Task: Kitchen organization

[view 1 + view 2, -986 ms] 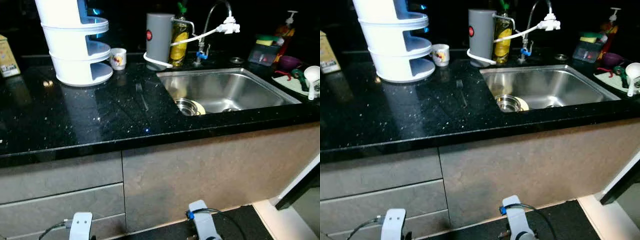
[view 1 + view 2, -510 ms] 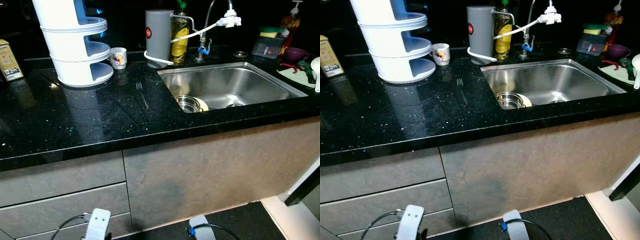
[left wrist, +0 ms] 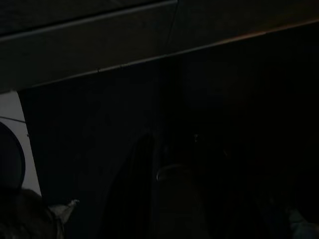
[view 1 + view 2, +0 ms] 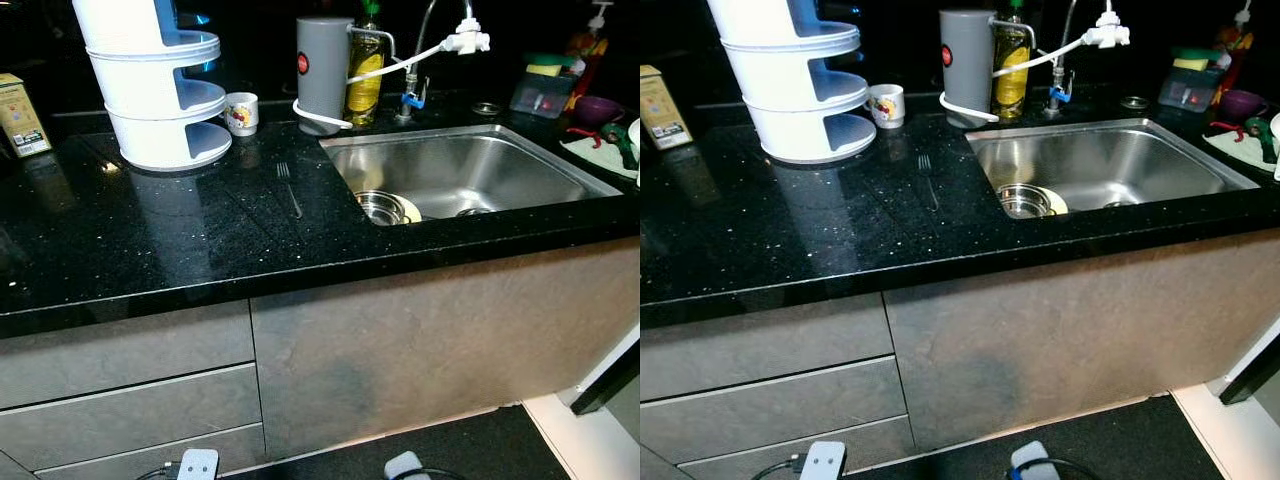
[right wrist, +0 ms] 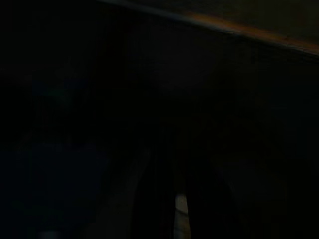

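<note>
Right, your left gripper (image 3: 164,199) and right gripper (image 5: 177,199) too dark to tell finger opening, both arms hanging low before the cabinet, fork (image 4: 288,187) flat on the black counter (image 4: 150,240) beside the sink (image 4: 470,170)

A fork (image 4: 288,188) lies flat on the black worktop (image 4: 150,240) ahead of me, tines pointing far, just left of the steel sink (image 4: 470,150), where a metal bowl (image 4: 378,207) sits.

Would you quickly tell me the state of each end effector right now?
Left end effector: hangs low by the cabinet in the dark; cannot be told.
Right end effector: hangs low in the dark; cannot be told.
</note>
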Available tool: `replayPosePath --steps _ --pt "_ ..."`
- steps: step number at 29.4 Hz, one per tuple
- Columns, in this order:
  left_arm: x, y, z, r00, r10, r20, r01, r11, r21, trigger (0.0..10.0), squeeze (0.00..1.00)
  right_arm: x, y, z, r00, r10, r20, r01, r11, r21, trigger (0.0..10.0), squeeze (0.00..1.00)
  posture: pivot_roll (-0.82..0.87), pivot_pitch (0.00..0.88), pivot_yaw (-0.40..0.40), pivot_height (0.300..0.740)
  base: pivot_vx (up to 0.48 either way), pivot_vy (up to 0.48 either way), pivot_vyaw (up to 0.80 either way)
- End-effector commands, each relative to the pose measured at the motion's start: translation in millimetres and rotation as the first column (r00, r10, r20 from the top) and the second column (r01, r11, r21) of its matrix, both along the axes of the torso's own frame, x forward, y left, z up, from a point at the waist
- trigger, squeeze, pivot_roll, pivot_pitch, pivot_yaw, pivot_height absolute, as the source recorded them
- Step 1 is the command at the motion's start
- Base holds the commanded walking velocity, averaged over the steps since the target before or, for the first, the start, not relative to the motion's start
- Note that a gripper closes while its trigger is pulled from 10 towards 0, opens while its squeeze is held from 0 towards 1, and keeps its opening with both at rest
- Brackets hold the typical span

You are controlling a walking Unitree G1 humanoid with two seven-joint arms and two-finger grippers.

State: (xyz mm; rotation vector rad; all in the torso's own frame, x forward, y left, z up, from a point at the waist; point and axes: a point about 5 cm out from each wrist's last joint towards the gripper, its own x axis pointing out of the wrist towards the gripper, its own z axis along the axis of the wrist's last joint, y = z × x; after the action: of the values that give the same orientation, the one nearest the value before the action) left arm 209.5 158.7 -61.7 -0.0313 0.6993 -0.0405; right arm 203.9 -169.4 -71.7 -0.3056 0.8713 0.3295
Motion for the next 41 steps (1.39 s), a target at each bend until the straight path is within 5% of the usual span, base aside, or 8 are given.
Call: replayPosePath --steps 1,6,10,17,28,40,41 --pt "-17.5 4.3 -11 0.997 -0.023 -0.076 0.027 0.998 0.056 10.0 0.0 -21.8 -3.0 -12 0.996 -0.042 -0.076 0.042 0.999 0.001 10.0 0.0 0.01 0.157 -0.024 0.74 0.0 0.0 0.0" --pt "-23.5 12.9 -17 0.989 0.02 -0.144 0.0 0.991 0.135 10.0 0.0 -30.5 -6.6 -16 0.989 -0.091 -0.114 0.093 0.996 0.008 10.0 0.0 0.01 0.157 -0.018 0.74 0.0 0.0 0.0" --pt "-20.4 5.8 -17 0.986 -0.016 -0.168 0.026 0.998 0.06 10.0 0.0 -32.5 -11.8 -17 0.991 -0.048 -0.129 0.044 0.998 -0.037 10.0 0.0 0.01 0.15 -0.014 0.74 0.0 0.0 0.0" --pt "-22.2 9.7 -18 0.985 -0.026 -0.17 0.051 0.989 0.139 10.0 0.0 -29.2 -16.7 -15 0.989 -0.088 -0.116 0.085 0.996 -0.03 10.0 0.0 0.0 0.138 -0.013 0.74 0.0 0.0 0.0" --pt "12.7 11.6 11 0.988 0.109 0.108 -0.107 0.994 -0.031 10.0 0.0 -0.6 -6.9 1 0.976 -0.215 0.028 0.208 0.966 0.151 10.0 0.0 -0.01 0.137 -0.018 0.74 0.0 0.0 0.0" --pt "9.6 7.8 9 0.992 0.07 0.108 -0.064 0.996 -0.055 10.0 0.0 11.8 9.9 10 0.983 -0.161 0.092 0.136 0.963 0.235 10.0 0.0 -0.01 0.144 -0.02 0.74 0.0 0.0 0.0" --pt "6.3 8.5 5 0.997 0.029 0.068 -0.03 1.0 0.01 10.0 0.0 10.7 10.7 9 0.985 -0.15 0.084 0.127 0.966 0.227 10.0 0.0 0.0 0.142 -0.022 0.74 0.0 0.0 0.0"
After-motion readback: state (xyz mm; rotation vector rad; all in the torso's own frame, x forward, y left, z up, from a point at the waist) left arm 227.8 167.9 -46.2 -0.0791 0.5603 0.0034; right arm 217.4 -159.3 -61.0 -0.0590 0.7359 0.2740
